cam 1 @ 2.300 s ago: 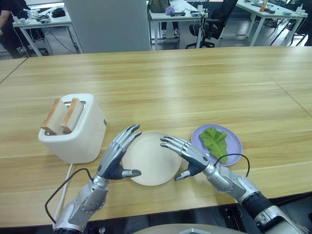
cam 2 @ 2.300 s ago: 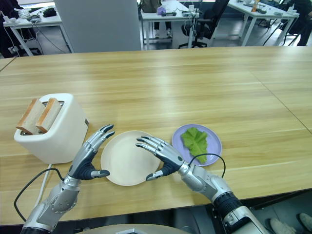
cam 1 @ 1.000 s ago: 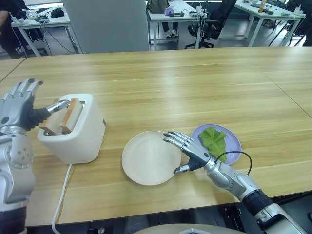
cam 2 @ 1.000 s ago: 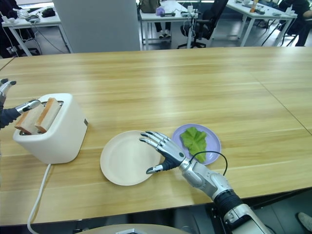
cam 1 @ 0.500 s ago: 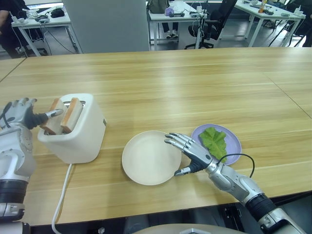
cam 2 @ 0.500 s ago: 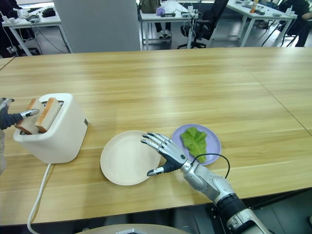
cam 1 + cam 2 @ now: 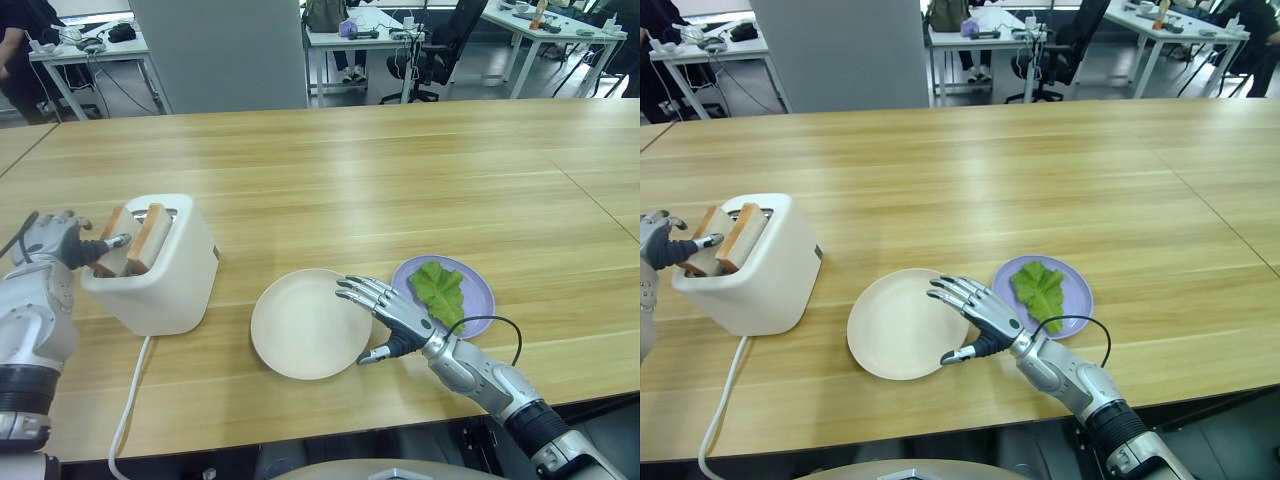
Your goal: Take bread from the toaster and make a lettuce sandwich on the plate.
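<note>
I take the cream plate [image 7: 300, 330] as my marker, lying bare on the wooden table [image 7: 400, 170] near the front edge. To its left, well apart from it, stands the white toaster [image 7: 165, 275], with two slices of bread upright in its slots: the outer slice [image 7: 110, 224] on the far side from the plate, the inner slice [image 7: 148, 235] nearer to it. The toaster's cord [image 7: 128, 410] runs down toward the table's front edge, left of the plate. The left hand [image 7: 52, 240] sits beyond the toaster's far side and touches the outer slice; I cannot tell from here whether it has closed on it. The right hand [image 7: 388, 315] hangs over the plate's right rim, spread flat and holding nothing. Just beside the plate on the right is a small purple plate [image 7: 483, 288] carrying the lettuce [image 7: 440, 288], a single green leaf lying flat.
</note>
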Available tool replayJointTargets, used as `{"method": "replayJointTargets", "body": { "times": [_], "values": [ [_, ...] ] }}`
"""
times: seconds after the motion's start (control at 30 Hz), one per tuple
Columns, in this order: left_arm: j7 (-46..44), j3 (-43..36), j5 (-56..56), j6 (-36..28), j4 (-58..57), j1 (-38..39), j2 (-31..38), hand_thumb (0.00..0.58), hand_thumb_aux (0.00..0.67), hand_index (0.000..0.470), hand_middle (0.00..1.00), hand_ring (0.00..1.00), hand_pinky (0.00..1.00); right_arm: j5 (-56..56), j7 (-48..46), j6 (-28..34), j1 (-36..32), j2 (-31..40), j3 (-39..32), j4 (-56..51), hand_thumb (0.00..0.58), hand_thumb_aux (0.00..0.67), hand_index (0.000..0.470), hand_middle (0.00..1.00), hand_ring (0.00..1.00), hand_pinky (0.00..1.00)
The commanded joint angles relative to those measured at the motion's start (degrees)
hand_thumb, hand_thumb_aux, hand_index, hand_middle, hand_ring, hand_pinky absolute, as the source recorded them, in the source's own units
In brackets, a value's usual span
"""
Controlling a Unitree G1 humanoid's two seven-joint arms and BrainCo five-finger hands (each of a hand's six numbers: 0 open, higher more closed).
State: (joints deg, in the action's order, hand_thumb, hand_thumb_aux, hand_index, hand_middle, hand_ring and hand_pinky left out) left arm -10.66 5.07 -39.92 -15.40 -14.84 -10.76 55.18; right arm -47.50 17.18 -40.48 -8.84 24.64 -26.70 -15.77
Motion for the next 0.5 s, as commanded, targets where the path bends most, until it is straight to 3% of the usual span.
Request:
{"method": "replayJointTargets", "body": {
  "times": [0.03, 0.1, 0.17, 0.2, 0.23, 0.27, 0.33, 0.37, 0.4, 0.43, 0.5],
  "values": [
    [1.00, 1.33, 3.89, 2.11, 1.30, 0.32, -1.74, 0.580, 0.670, 0.460, 0.00, 0.00, 0.00, 0.60, -1.08, 0.39, 0.19, 0.29, 0.44, 0.75, 0.000, 0.000, 0.000, 0.00, 0.00, 0.00],
    [2.11, 2.68, 5.70, 3.08, 2.34, 0.06, -2.43, 0.580, 0.670, 0.460, 0.00, 0.00, 0.00, 0.65, -1.17, 0.39, 0.22, 0.37, 0.51, 0.84, 0.000, 0.000, 0.000, 0.00, 0.00, 0.00],
    [3.59, 3.89, 6.85, 3.83, 3.14, -0.23, -2.61, 0.580, 0.670, 0.460, 0.13, 0.13, 0.13, 0.70, -1.24, 0.43, 0.27, 0.47, 0.67, 0.97, 0.000, 0.000, 0.000, 0.00, 0.00, 0.00],
    [4.58, 4.52, 7.10, 4.12, 3.59, -0.39, -2.50, 0.580, 0.670, 0.460, 0.13, 0.13, 0.13, 0.63, -1.21, 0.54, 0.29, 0.58, 0.80, 1.04, 0.000, 0.000, 0.000, 0.00, 0.00, 0.00],
    [5.46, 5.23, 7.57, 4.57, 3.94, -0.57, -2.40, 0.580, 0.670, 0.460, 0.33, 0.33, 0.33, 0.39, -1.12, 0.80, 0.32, 0.73, 0.93, 1.19, 0.000, 0.000, 0.000, 0.00, 0.00, 0.00],
    [6.25, 5.99, 8.00, 4.91, 4.45, -0.71, -2.31, 0.580, 0.670, 0.460, 0.33, 0.33, 0.33, -0.07, -0.92, 1.12, 0.26, 0.99, 1.08, 1.35, 0.000, 0.000, 0.000, 0.00, 0.00, 0.00],
    [8.08, 7.76, 8.31, 5.54, 5.80, -0.91, -1.67, 0.580, 0.670, 0.460, 0.67, 0.67, 0.67, -1.42, -0.18, 2.37, -0.04, 1.85, 1.85, 1.82, 0.000, 0.000, 0.000, 0.00, 0.00, 0.00],
    [8.86, 8.86, 8.64, 6.16, 6.69, -0.96, -1.31, 0.580, 0.670, 0.460, 0.71, 0.71, 0.71, -2.06, 0.26, 3.25, -0.18, 2.46, 2.51, 2.16, 0.000, 0.000, 0.000, 0.00, 0.00, 0.00],
    [9.75, 10.01, 8.76, 6.74, 7.76, -0.98, -0.93, 0.580, 0.670, 0.460, 0.93, 0.93, 0.93, -2.53, 0.53, 4.25, -0.27, 3.08, 3.22, 2.49, 0.000, 0.000, 0.000, 0.00, 0.00, 0.00],
    [10.47, 11.12, 8.96, 7.36, 8.86, -0.92, -0.64, 0.580, 0.670, 0.460, 1.00, 1.00, 1.00, -2.99, 0.73, 5.34, -0.30, 3.75, 3.93, 2.82, 0.000, 0.000, 0.000, 0.00, 0.00, 0.00],
    [11.46, 13.54, 9.41, 9.00, 11.75, -0.56, 0.00, 0.580, 0.670, 0.460, 1.00, 1.00, 1.00, -3.81, 1.06, 7.28, -0.44, 5.45, 5.43, 2.95, 0.000, 0.000, 0.000, 0.00, 0.00, 0.00]
  ]
}}
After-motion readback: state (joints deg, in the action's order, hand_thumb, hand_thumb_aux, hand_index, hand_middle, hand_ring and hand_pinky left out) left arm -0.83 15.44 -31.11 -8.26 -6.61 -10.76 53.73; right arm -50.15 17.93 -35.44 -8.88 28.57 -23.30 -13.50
